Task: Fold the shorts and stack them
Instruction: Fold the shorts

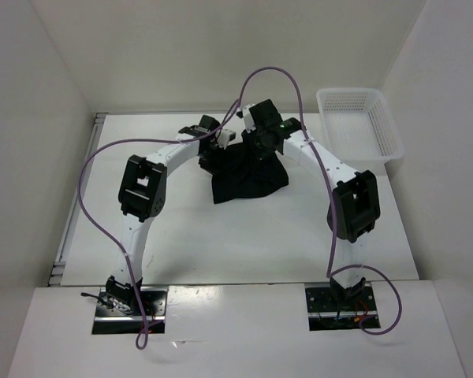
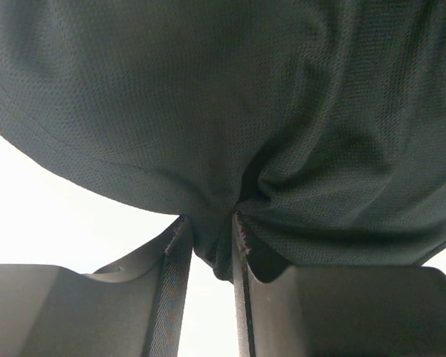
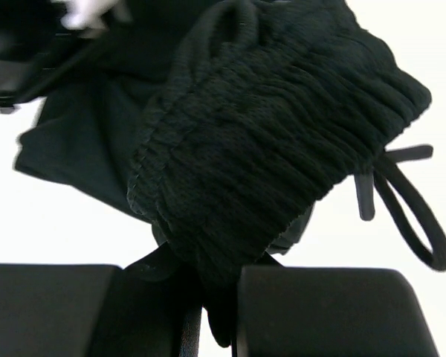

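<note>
Folding is in hand: the shorts [image 1: 248, 177] are held bunched over the desk [image 1: 244, 244], left of the basket [image 1: 348, 92]. The left gripper [image 2: 208, 227] pinches thin fabric. The right gripper [image 3: 217, 282] clamps the gathered waistband [image 3: 282, 126] beside the drawstring [image 3: 412, 216]. The next move probably calls for spreading the crumpled cloth flat. No writing is readable.

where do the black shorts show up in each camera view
Top external: the shorts bunched mid-table, between both arms' ends.
Left wrist: their fabric fills the upper frame, pinched by the left gripper.
Right wrist: gathered waistband at centre, drawstring at right.
Shared landmark: the white table under them.
</note>
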Tool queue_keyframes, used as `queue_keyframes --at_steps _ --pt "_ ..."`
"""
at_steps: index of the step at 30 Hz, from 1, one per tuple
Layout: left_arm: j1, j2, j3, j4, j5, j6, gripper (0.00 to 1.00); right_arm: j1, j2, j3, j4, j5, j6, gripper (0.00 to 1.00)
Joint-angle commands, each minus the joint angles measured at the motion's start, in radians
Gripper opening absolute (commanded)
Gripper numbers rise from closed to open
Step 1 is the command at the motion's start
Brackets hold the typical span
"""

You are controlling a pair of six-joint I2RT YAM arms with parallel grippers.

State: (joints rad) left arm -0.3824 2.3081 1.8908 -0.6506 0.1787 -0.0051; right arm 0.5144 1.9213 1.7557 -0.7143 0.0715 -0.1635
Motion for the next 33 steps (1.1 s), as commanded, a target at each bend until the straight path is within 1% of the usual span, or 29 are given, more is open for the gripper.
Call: queue_keyframes --at_steps 1,7,13,15,18,20,23,24,26,29,30,32,33 --pt "0.005 0.047 0.024 -0.012 0.022 0.005 0.34 0.068 0.014 0.059 0.006 -0.041 0.034 0.0" --pt "0.014 0.047 0.024 -0.012 0.022 0.005 0.34 0.087 0.07 0.037 0.006 -0.05 0.059 0.0" --pt "0.033 0.047 0.033 -0.012 0.001 0.005 0.34 0.125 0.116 0.068 0.026 -0.05 0.077 0.0" --pt "0.043 0.047 0.033 -0.012 -0.008 0.005 0.38 0.136 0.125 0.068 0.036 -0.05 0.087 0.0" --pt "0.053 0.024 0.024 -0.012 -0.008 0.005 0.44 0.145 0.134 0.077 0.045 -0.05 0.087 0.07" --pt "0.062 0.011 0.024 -0.012 -0.008 0.005 0.5 0.145 0.154 0.103 0.045 -0.05 0.087 0.08" --pt "0.062 0.002 0.024 -0.021 -0.027 0.005 0.56 0.145 0.165 0.114 0.055 -0.039 0.087 0.14" --pt "0.062 0.002 0.024 -0.021 -0.027 0.005 0.58 0.145 0.165 0.125 0.055 -0.039 0.096 0.21" --pt "0.071 -0.022 0.024 -0.032 -0.048 0.005 0.61 0.156 0.174 0.139 0.064 -0.061 0.096 0.28" --pt "0.094 -0.056 0.014 -0.041 -0.085 0.005 0.67 0.167 0.174 0.177 0.053 -0.198 0.087 0.34" --pt "0.103 -0.07 0.005 -0.041 -0.096 0.005 0.7 0.18 0.165 0.188 0.053 -0.314 0.076 0.39" --pt "0.135 -0.082 0.005 -0.041 -0.116 0.005 0.73 0.217 0.153 0.202 0.053 -0.384 0.064 0.44" --pt "0.148 -0.091 0.005 -0.041 -0.129 0.005 0.74 0.228 0.139 0.202 0.067 -0.438 0.038 0.47"
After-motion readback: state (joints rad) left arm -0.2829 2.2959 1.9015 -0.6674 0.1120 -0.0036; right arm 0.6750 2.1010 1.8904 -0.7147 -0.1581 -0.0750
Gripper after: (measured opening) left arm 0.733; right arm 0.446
